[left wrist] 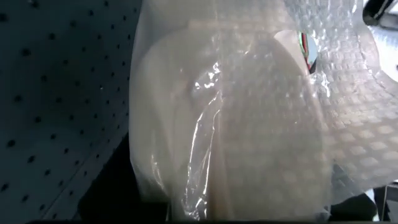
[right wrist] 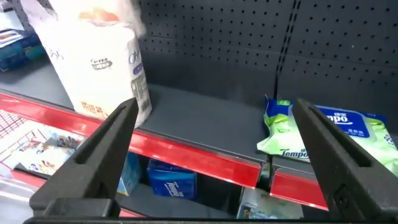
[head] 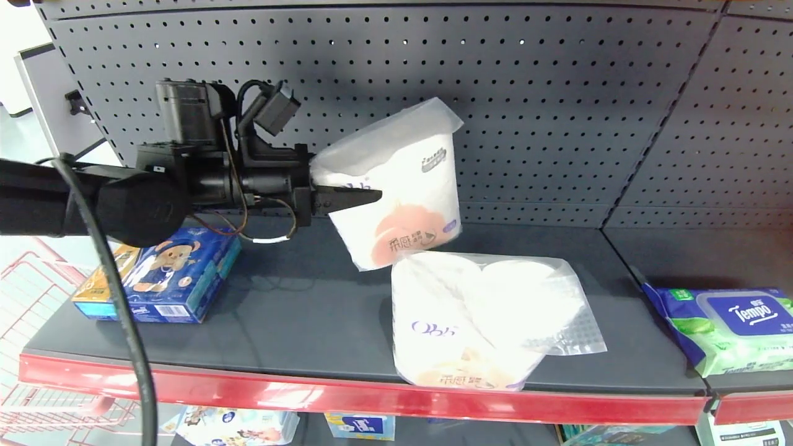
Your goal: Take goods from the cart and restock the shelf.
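My left gripper (head: pixel 365 197) is shut on a white pack of toilet paper rolls (head: pixel 403 186), holding it tilted in the air above the dark shelf (head: pixel 297 322), close to the pegboard back wall. Up close, its clear wrap (left wrist: pixel 249 124) covers the rolls. A second, matching pack (head: pixel 471 316) stands upright at the shelf's front edge, just below and in front of the held one. My right gripper (right wrist: pixel 214 162) is open with nothing between its fingers, out in front of the shelf, facing the empty stretch of shelf beside that pack.
A blue box with a bear picture (head: pixel 167 275) lies at the shelf's left end. A green and blue pack of wet wipes (head: pixel 731 328) lies on the neighbouring shelf section to the right. The red wire cart (head: pixel 37 347) stands lower left. More goods sit on the shelf below.
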Available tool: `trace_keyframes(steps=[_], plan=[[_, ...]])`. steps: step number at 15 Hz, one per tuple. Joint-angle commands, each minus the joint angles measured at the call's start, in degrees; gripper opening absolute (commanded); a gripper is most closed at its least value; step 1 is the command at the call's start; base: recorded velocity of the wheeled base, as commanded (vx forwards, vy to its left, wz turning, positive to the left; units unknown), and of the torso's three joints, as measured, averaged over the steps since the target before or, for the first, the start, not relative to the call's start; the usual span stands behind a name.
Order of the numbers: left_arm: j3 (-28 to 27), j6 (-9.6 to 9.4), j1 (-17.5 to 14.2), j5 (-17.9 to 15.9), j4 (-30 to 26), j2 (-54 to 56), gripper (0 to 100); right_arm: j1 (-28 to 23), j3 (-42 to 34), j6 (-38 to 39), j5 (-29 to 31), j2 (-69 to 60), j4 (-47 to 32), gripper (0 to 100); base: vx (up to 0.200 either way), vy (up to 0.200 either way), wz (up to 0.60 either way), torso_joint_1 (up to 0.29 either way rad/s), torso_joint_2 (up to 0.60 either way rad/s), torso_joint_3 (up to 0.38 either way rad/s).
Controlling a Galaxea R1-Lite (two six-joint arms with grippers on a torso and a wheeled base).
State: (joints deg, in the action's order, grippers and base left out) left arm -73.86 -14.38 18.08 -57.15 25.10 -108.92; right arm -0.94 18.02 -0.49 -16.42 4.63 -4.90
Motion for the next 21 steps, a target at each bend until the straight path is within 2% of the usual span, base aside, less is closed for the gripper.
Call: trace_keyframes(steps=[1,2,3,7,10,13,21], plan=[[-1.99,-1.17,0.91,0.02,-0.05,-4.46,0,-0.03,0.0,-0.04,-0.01,-0.15,-0.02,100,0.0,0.0,0.0,0.0,0.0,0.0],[-1.99,-2.05,0.91,0.02,-0.05,-5.16,0,-0.03,0.0,-0.04,-0.01,-0.15,-0.02,100,0.0,0.0,0.0,0.0,0.0,0.0],[-1.99,-4.86,0.91,0.02,-0.05,-6.48,0,-0.03,0.09,-0.04,-0.01,-0.15,-0.02,100,0.0,0.0,0.0,0.0,0.0,0.0],[-4.01,-7.41,0.91,0.02,0.04,-9.64,0,-0.03,0.09,-0.04,-0.01,-0.33,-0.02,100,0.0,0.0,0.0,0.0,0.0,0.0],[-6.73,-7.59,1.52,-0.07,-0.4,-11.4,0,-0.03,-0.09,-0.04,-0.01,-0.41,-0.02,100,0.0,0.0,0.0,0.0,0.0,0.0],[-6.73,-7.59,2.93,-0.07,-2.95,-11.31,0,-0.03,-0.26,-0.04,-0.01,-0.59,-0.02,100,0.0,0.0,0.0,0.0,0.0,0.0],[-7.26,-7.59,4.6,0.02,-3.39,-12.72,0,-0.03,-0.79,-0.04,-0.01,-0.77,-0.11,100,0.0,0.0,0.0,0.0,0.0,0.0]])
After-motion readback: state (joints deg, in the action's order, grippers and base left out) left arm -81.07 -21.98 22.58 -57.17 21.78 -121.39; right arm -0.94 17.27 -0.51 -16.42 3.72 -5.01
